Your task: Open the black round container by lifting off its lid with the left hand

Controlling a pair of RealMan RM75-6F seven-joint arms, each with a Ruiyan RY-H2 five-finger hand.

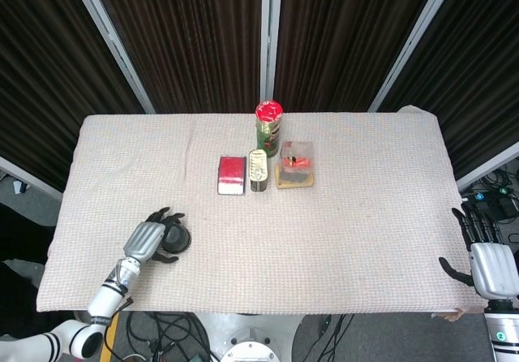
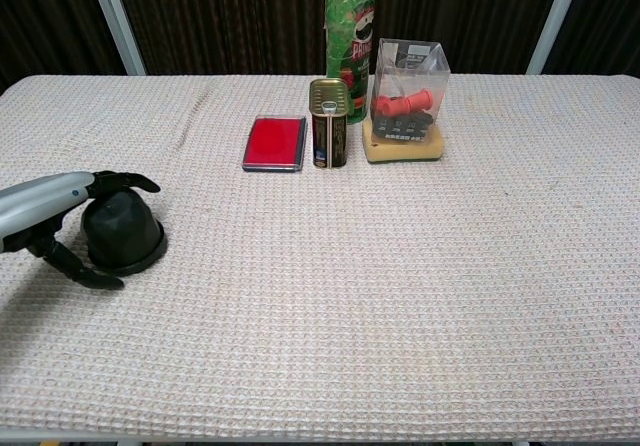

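The black container [image 2: 123, 231] sat on the worktop [image 2: 400, 286] near its front left corner, well apart from the other items. Its lid [image 2: 120, 209] was on, and I could see no gap between lid and base in either view, so the opening itself looked not yet done. The left hand [image 2: 60, 221] was draped over the container from the left, fingers [image 2: 125, 180] arched across the top of the lid and the thumb [image 2: 75, 268] curled low beside the base on the near side. Fingers were spread around the lid, but whether they were truly pressing on it or just cupped close I couldn't tell from these angles. The head view showed the same: left hand [image 1: 150, 242] over the container [image 1: 177, 238], nothing raised. The right hand [image 1: 485, 256] hung off the worktop's right edge, fingers apart, holding nothing, well away from everything. At the back centre stood a chips tube [image 2: 350, 34], a small tin [image 2: 329, 124], a red case [image 2: 275, 143] lying flat, and a clear box [image 2: 408, 101] with red and black bits inside, all untouched. My read: reach done, grasp about in place or nearly; left to do is tightening on the lid and lifting it straight off while the base stays down.
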